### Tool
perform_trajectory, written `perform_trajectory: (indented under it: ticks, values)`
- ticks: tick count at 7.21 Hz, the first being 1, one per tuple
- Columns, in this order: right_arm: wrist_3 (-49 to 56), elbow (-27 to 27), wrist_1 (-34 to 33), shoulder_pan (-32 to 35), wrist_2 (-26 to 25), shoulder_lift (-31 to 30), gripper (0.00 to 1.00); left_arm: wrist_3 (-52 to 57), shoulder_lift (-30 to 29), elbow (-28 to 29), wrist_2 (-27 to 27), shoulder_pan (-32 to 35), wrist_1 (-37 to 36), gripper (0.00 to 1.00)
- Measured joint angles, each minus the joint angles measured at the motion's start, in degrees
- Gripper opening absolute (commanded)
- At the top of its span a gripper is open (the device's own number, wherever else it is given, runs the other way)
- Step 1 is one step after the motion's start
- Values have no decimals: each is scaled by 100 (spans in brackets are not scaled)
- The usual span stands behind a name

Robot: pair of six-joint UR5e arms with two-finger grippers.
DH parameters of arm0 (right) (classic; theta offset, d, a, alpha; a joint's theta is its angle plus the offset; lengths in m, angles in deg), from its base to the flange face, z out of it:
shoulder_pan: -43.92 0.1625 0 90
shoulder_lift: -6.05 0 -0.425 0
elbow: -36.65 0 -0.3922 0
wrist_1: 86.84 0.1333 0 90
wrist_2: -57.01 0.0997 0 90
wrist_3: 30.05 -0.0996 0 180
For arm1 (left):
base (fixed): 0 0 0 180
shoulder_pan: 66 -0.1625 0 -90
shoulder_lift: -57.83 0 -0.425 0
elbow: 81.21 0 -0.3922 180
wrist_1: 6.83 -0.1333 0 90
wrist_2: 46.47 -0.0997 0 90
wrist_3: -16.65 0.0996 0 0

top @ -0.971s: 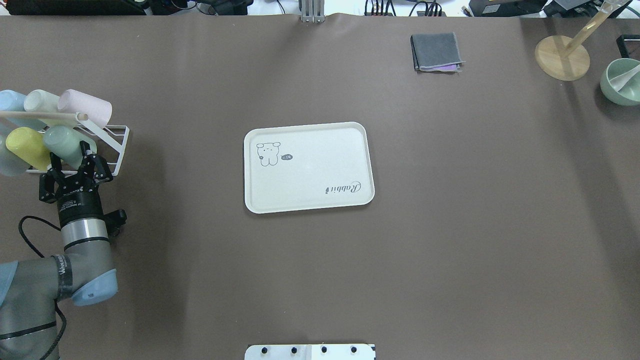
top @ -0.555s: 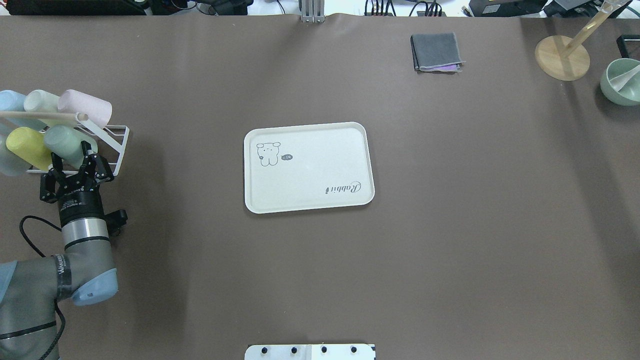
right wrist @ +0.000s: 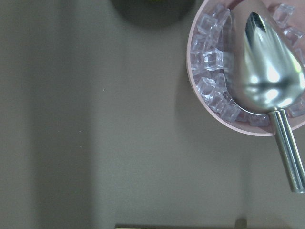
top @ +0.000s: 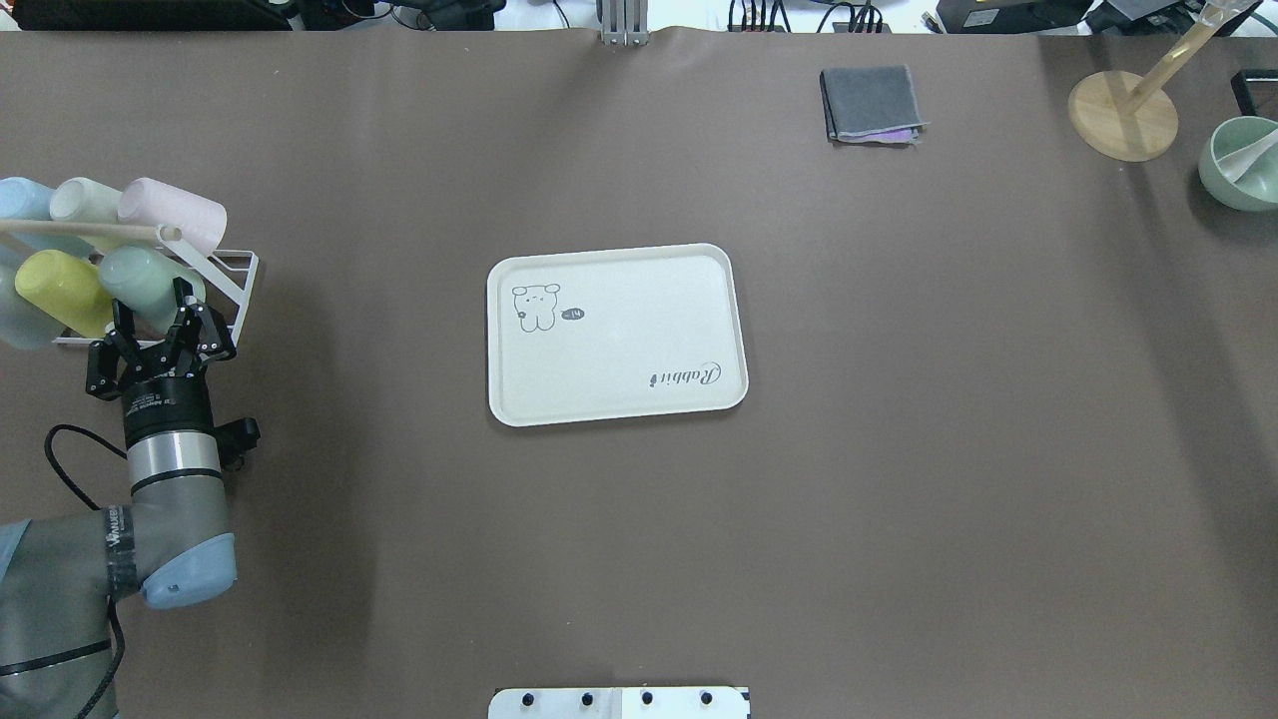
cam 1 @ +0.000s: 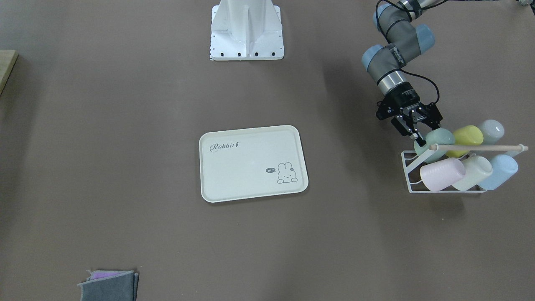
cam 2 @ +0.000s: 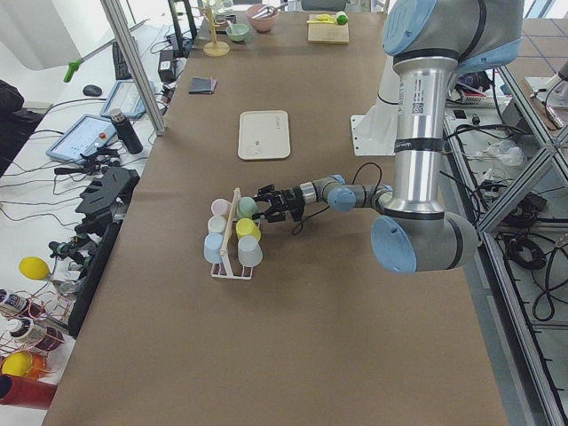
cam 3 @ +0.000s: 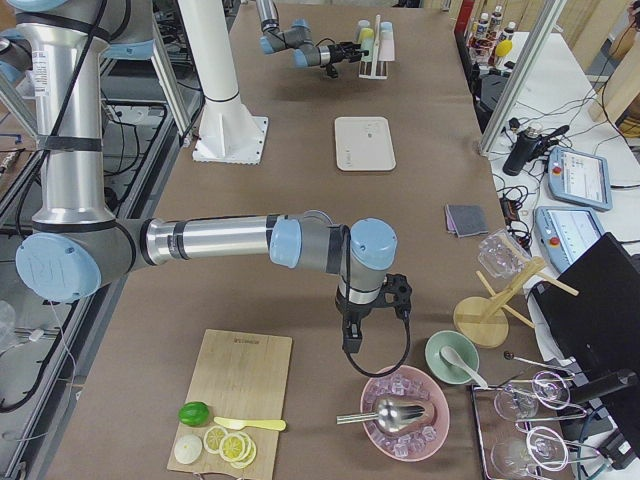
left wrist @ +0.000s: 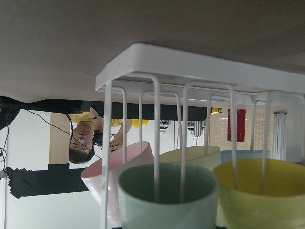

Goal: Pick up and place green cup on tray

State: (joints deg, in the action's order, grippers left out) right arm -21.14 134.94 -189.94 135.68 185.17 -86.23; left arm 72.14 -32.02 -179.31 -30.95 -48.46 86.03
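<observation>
The green cup [top: 140,278] sits upside down on a white wire rack [top: 238,285] at the table's left end, beside a yellow cup [top: 55,285]. It also shows in the front view [cam 1: 438,139] and, mouth toward the camera, in the left wrist view [left wrist: 167,191]. My left gripper [top: 153,303] is closed on the cup, with its fingers to either side of it. The cream tray [top: 616,335] lies flat at mid-table, bare. My right gripper [cam 3: 350,342] hangs far off near an ice bowl; I cannot tell if it is open or shut.
Pink [top: 175,215], cream [top: 85,200] and blue [top: 20,195] cups fill the rack's far row under a wooden rod. A grey cloth [top: 871,103], wooden stand [top: 1122,115] and green bowl [top: 1241,165] sit far right. An ice bowl with a scoop [right wrist: 248,71] lies under my right wrist.
My left gripper has barely moved, and its fingers are still alongside the green cup. The tray has not moved.
</observation>
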Motion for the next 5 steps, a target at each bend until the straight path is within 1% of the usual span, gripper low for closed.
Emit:
perform_trajectory:
  ticks: [3,5]
  values:
    - [-29,-45,23,0,-180,-68,100,43,2,10,237,92,139,25]
    - [-34,-64,95,-3,-193,-77,100,57,3,-14,247,172,218,25]
